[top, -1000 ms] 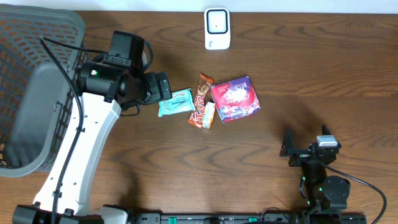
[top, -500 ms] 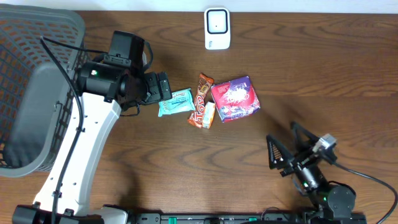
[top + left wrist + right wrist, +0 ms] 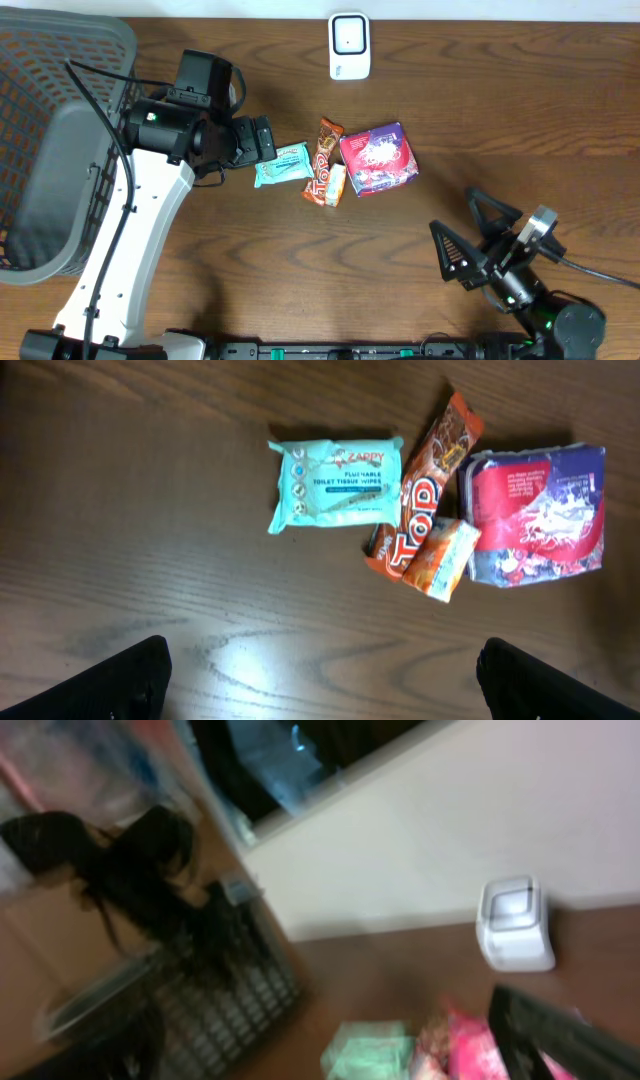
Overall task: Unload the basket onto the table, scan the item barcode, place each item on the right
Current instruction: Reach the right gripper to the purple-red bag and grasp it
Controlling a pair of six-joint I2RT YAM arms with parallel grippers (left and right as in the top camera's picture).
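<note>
On the desk (image 3: 520,110) the tissue pack (image 3: 282,165) lies ungrasped, well short of the scanner (image 3: 349,46), with the left hand (image 3: 264,141) and right hand (image 3: 468,234) both spread and empty, so I judge no step is done yet.

"ZAPPY" on teal pack (image 3: 336,484); perhaps "TOP" on orange wrapper (image 3: 422,490).

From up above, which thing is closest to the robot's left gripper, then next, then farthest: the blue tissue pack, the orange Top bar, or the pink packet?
1. The blue tissue pack, right beside the left gripper.
2. The orange Top bar, in the middle of the pile.
3. The pink packet, at the pile's far end from the gripper.
</note>
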